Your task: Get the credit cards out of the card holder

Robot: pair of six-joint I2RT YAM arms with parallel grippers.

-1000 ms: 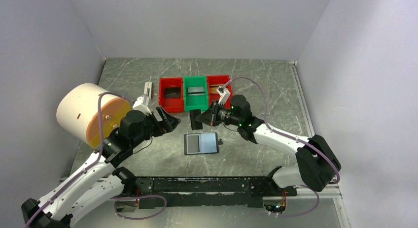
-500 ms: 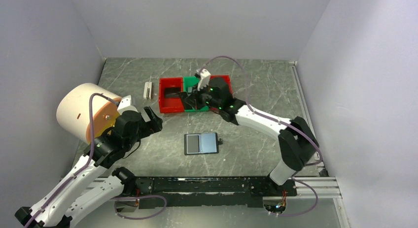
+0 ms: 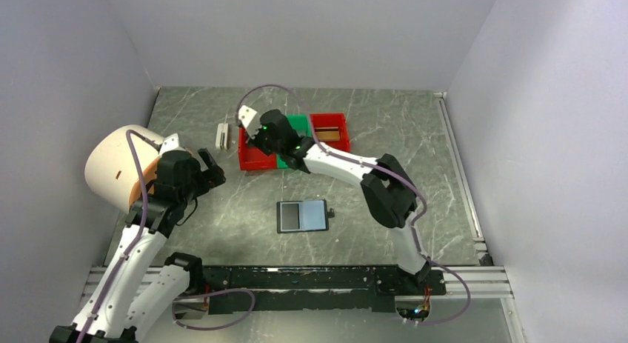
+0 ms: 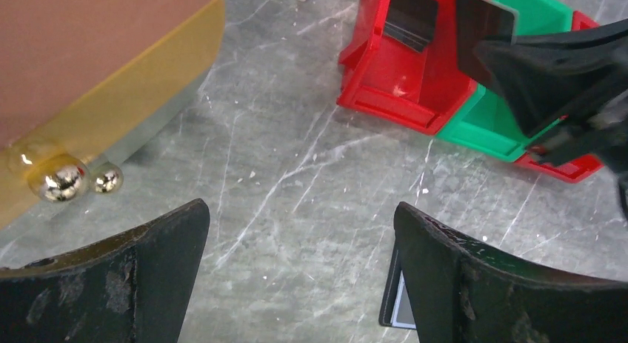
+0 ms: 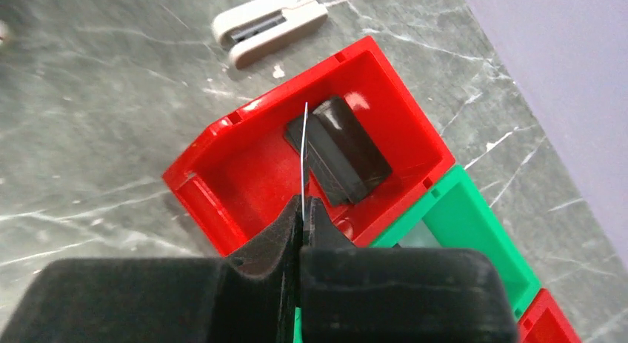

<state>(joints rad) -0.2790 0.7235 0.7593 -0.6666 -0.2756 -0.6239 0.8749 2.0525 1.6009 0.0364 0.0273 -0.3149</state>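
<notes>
Right wrist: credit card [image 5: 304, 147] edge-on over red bin [image 5: 244, 172], white block [image 5: 270, 23] beyond.

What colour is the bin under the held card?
Red. The bin shows best in the right wrist view.

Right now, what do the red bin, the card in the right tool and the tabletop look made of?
red bin: moulded plastic, glossy; highlights on its floor.
card: probably thin stiff plastic, dark, smooth; straight though held at one end.
tabletop: grey marble-look with white veins, semi-matte; real stone or laminate, cannot tell.
</notes>
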